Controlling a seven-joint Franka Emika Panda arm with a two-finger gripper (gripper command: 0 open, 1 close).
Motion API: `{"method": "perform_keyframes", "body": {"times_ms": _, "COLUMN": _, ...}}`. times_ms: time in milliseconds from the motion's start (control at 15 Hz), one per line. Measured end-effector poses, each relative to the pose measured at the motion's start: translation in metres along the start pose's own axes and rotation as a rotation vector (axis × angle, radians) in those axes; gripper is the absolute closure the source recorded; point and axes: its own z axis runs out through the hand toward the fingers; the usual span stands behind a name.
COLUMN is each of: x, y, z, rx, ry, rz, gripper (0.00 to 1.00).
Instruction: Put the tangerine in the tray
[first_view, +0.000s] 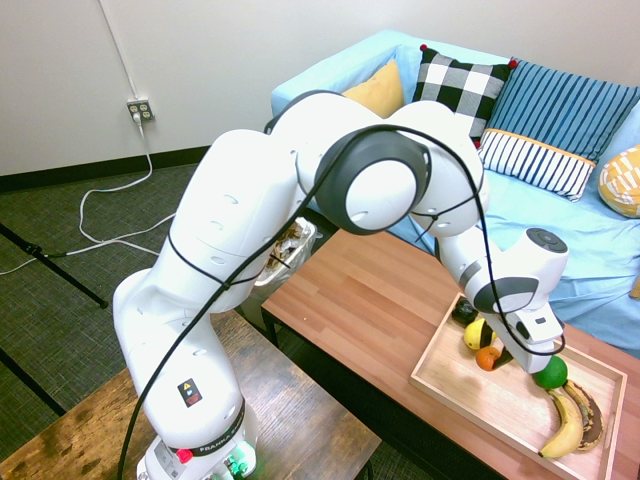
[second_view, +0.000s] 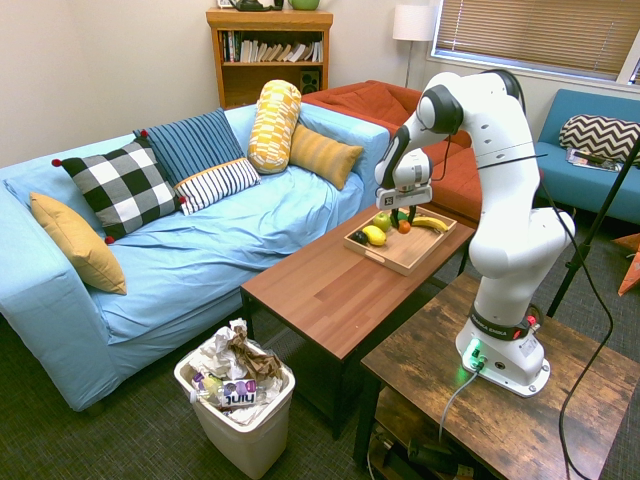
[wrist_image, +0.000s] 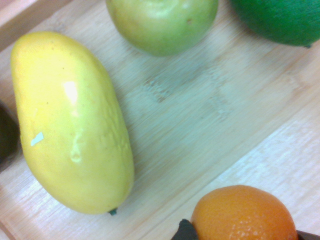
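Presently, tangerine (wrist_image: 243, 216) is in the claw (second_view: 403, 221): jaws narrowed onto it, one finger to each side. Position: within the outline of the tray (first_view: 490, 398), between the yellow fruit (first_view: 477, 334) and the green fruit (first_view: 550, 374). Whether its underside touches the tray bottom cannot be told. Claw points down over the tray.

Other contents of tray, first exterior view: dark fruit (first_view: 464, 311) in the corner area, just beside the yellow fruit; banana (first_view: 564, 428) near the opposite end, with a brown-marked curved fruit (first_view: 589, 416) close alongside. Green fruit lies near the upper ends of these two.

Wrist view: yellow fruit lies apart from the tangerine, bare pale wood between. Apple (wrist_image: 164, 24), lighter green, shows only in part, as does the green fruit; a gap separates them. A small dark stem end shows on the yellow fruit, with a pale fleck on its skin.

Surroundings: tray sits on the table (second_view: 330, 290), toward one end. Blue sofa (second_view: 235, 245) runs alongside, bearing several cushions (second_view: 123, 188). Bin (second_view: 240, 425), filled with crumpled paper and a bottle (second_view: 228, 392), stands on the floor near the table's other end
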Motion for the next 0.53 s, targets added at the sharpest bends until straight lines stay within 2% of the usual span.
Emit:
{"method": "perform_keyframes", "body": {"times_ms": 333, "x": -0.001, "y": -0.010, "z": 0.036, "rx": -0.031, "ry": -0.012, "rz": 0.001, "gripper": 1.00}}
{"method": "perform_keyframes", "body": {"times_ms": 400, "x": -0.001, "y": -0.010, "z": 0.040, "rx": -0.033, "ry": -0.015, "rz": 0.003, "gripper": 0.00}}
{"method": "perform_keyframes", "body": {"times_ms": 533, "x": -0.001, "y": -0.010, "z": 0.042, "rx": -0.034, "ry": -0.019, "rz": 0.003, "gripper": 0.00}}
